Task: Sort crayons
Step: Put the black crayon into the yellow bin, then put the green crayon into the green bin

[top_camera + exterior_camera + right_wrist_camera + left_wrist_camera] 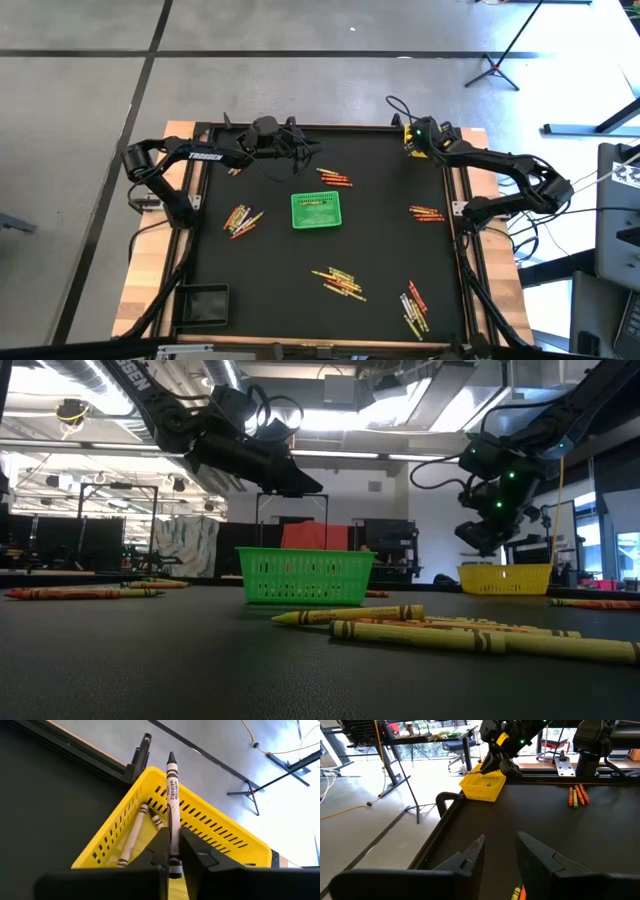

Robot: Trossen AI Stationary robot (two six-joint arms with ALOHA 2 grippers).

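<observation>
A grey crayon [172, 802], light, stiff and snappable, is pinched near its lower end by the right tool [172, 852] over the yellow basket [220, 837] at the bench's far right corner. The basket's floor is mostly hidden. The left tool [497, 855] is held spread, empty.
</observation>
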